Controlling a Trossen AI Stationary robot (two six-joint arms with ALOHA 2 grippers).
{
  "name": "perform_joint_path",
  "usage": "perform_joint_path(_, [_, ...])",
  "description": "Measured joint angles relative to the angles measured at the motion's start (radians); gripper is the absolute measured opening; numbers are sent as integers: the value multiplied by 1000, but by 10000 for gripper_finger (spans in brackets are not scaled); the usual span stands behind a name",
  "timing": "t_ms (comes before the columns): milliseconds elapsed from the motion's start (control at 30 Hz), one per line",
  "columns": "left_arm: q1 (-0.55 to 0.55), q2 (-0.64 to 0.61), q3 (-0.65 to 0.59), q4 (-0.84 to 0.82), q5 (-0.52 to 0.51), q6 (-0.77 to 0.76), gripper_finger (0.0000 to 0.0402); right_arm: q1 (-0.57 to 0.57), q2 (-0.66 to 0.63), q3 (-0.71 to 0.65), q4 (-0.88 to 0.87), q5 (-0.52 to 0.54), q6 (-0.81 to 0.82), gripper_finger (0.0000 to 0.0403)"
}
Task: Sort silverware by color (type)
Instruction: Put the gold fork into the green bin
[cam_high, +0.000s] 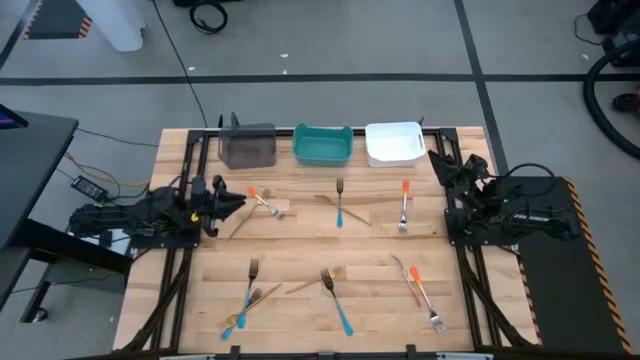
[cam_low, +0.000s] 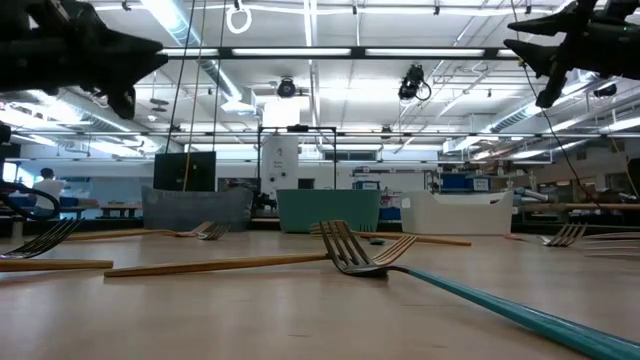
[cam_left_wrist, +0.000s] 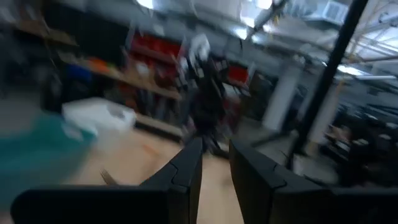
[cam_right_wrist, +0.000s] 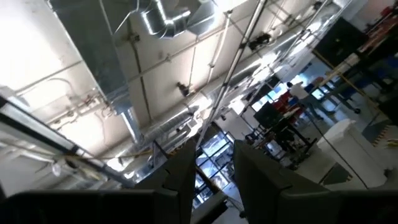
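1. High view: the forks lie loose on the table (cam_high: 300, 262), none binned yet; the left gripper (cam_high: 232, 201) holds nothing, an orange-handled fork (cam_high: 262, 200) just beyond its tips
2. Low view: a blue-handled fork (cam_low: 400, 265) lies flat, both arms well above it
3. Left wrist view: fingers (cam_left_wrist: 186, 168) slightly parted, empty
4. Right wrist view: the right gripper (cam_right_wrist: 212, 163) points at the ceiling, parted, moving, still away from any fork

Pale wood table (cam_high: 300, 290), planked. Bins along the far edge: grey (cam_high: 247, 147), teal (cam_high: 322, 144), white (cam_high: 393, 143). Silver forks with orange handles (cam_high: 404, 205) (cam_high: 423, 295) (cam_high: 262, 201); silver forks with blue handles (cam_high: 339, 203) (cam_high: 336, 301) (cam_high: 246, 292). Thin all-gold pieces (cam_high: 308, 286) (cam_high: 243, 221). Black arms, dark grippers (cam_high: 228, 201) (cam_high: 447, 171). Orange-and-black striped edging (cam_high: 585, 260) at right. Grey floor (cam_high: 330, 40), dark lines.
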Motion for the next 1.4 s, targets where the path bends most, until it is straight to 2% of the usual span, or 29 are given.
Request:
perform_joint_path(100, [0,0,0,138,-120,75,89,0,10,41,4,3,-50,114])
perform_joint_path(200, [0,0,0,329,-261,66,89,0,50,112,4,65,-147,114])
perform_joint_path(267, [0,0,0,422,-291,79,89,0,94,170,2,112,-244,114])
perform_joint_path(333, [0,0,0,459,-311,95,89,0,149,234,-6,144,-349,114])
perform_joint_path(433, [0,0,0,417,-362,95,89,0,256,337,-9,149,-465,114])
perform_joint_path(633, [-3,0,0,259,-295,-20,89,0,525,539,-89,125,-548,114])
perform_joint_path(833, [-3,0,0,209,-282,-17,89,-2,822,724,-334,124,-547,114])
perform_joint_path(967, [-3,0,0,166,-281,-16,89,-2,998,803,-413,108,-516,114])
perform_joint_path(1100, [-3,0,0,168,-281,-17,89,-2,1147,827,-470,27,-441,114])
perform_joint_path(1400, [-2,0,0,186,-281,10,89,-2,1417,828,-454,-87,-295,114])
